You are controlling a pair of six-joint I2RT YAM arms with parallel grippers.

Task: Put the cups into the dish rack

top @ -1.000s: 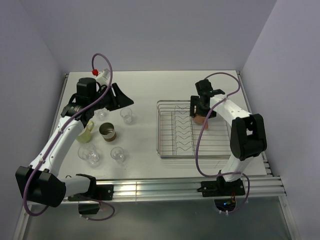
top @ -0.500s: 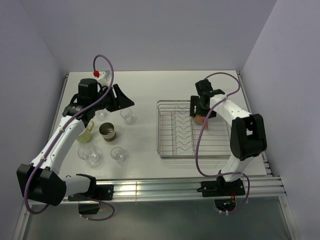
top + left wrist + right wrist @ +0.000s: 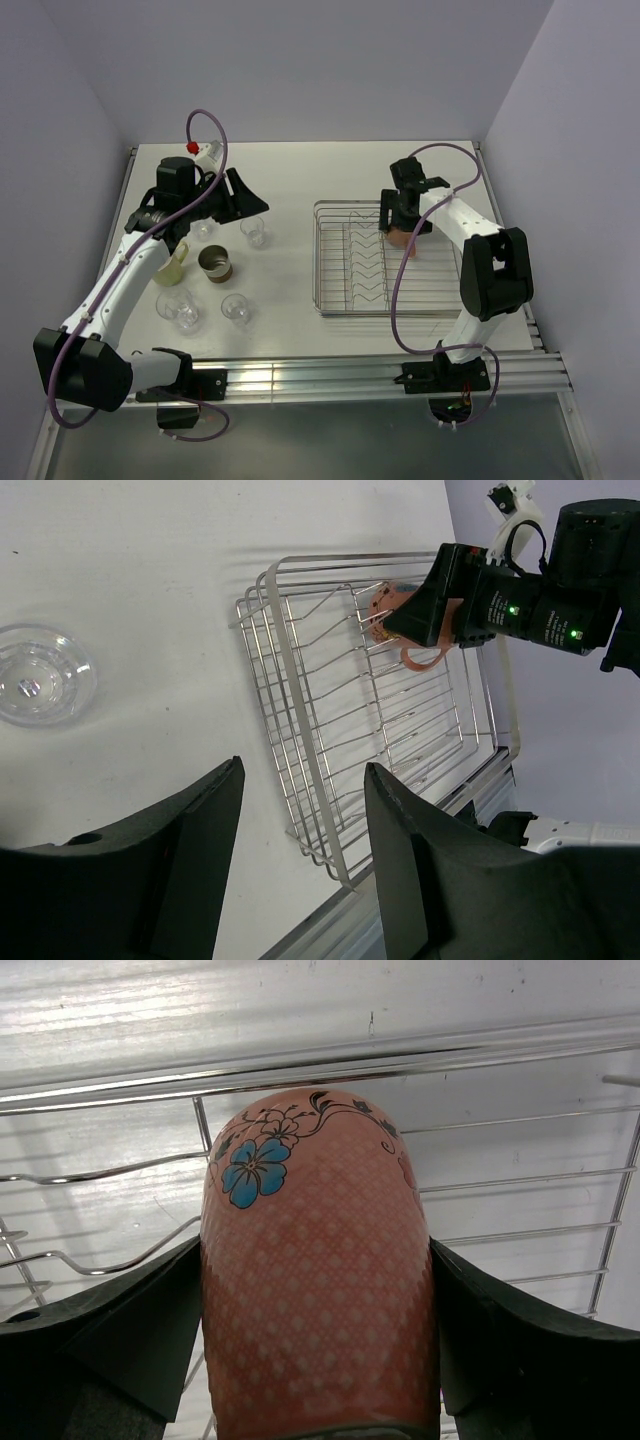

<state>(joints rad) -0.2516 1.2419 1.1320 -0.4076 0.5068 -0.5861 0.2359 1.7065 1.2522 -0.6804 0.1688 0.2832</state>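
My right gripper (image 3: 402, 222) is shut on the pink-terracotta mug (image 3: 400, 239) and holds it over the far right part of the chrome wire dish rack (image 3: 318, 262). In the right wrist view the flowered mug (image 3: 315, 1280) sits between both fingers above the rack wires (image 3: 300, 1060). My left gripper (image 3: 248, 202) is open and empty, above the left cluster of cups. That cluster holds a yellow-green mug (image 3: 174, 270), a brown cup (image 3: 214, 262) and several glass tumblers (image 3: 253, 231). The left wrist view shows one tumbler (image 3: 40, 675), the rack (image 3: 290, 710) and the held mug (image 3: 400, 620).
The rack's zigzag dividers (image 3: 365, 265) run down its middle. Two more tumblers (image 3: 235, 308) stand near the table's front left. The table's raised rail (image 3: 380, 372) lies along the near edge, and walls close in on the left, back and right.
My left arm has shifted very slightly. The right gripper and the pink mug have not moved.
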